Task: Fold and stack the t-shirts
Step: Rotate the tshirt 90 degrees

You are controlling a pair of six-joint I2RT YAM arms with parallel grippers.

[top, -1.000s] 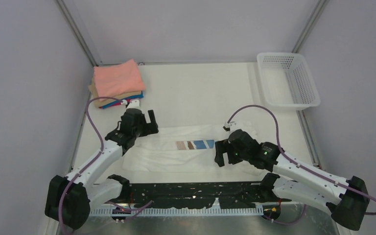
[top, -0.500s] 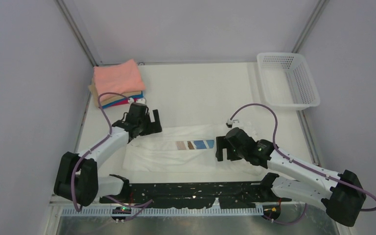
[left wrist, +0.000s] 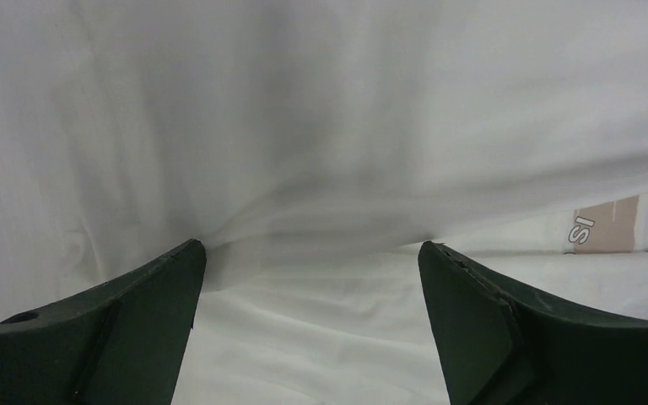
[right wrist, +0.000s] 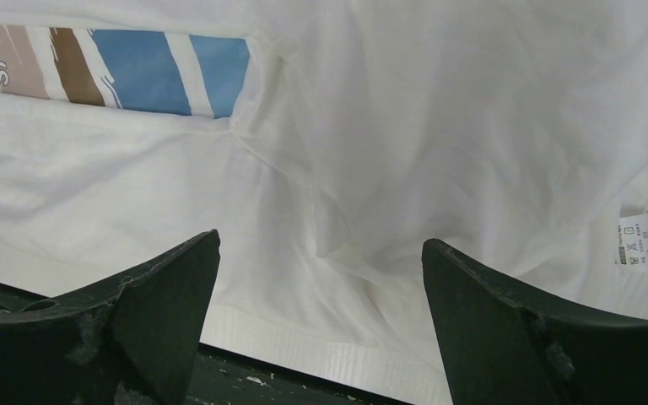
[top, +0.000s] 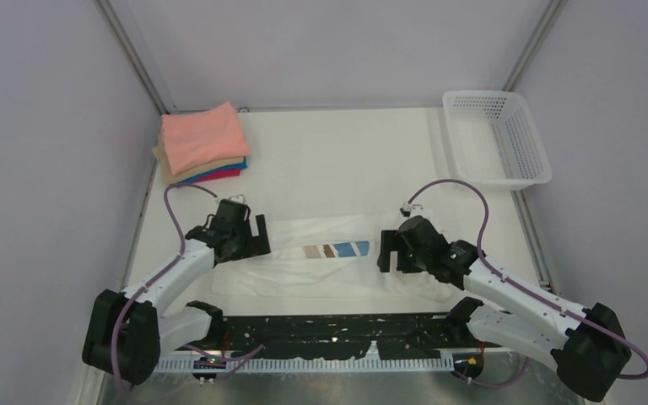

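Top external, left to right.

A: What moved? Folded stack [top: 201, 143] in the far left corner of the bench [top: 337, 160] has not shifted, salmon-pink tee on top.

B: Left arm moved. A second ago its pincer [top: 246, 243] hung nearer the stack. It has now come toward the near edge and sits over the left end of the white t-shirt [top: 304, 274]. The shirt itself lies as it did: a long band across the near bench, print [top: 336, 250] about mid-length.

A: Grip?

B: None. The left wrist view shows both fingers spread wide with plain white cloth and a soft ridge between them, nothing pinched. Whether the tips touch the cloth, cannot tell.

A: Right side?

B: Right pincer [top: 391, 256] has edged a little farther from the near edge and is just right of the print, over the bunched right end. It is equally wide and empty. Its wrist view shows rumpled cloth between the fingers, the hem toward the near edge and a care label [right wrist: 633, 239] off to the right.

A: Meaning?

B: My read: both arms are lining up on opposite ends for the next fold, and no grasp has been made. Basket [top: 527, 148] far right, untouched.
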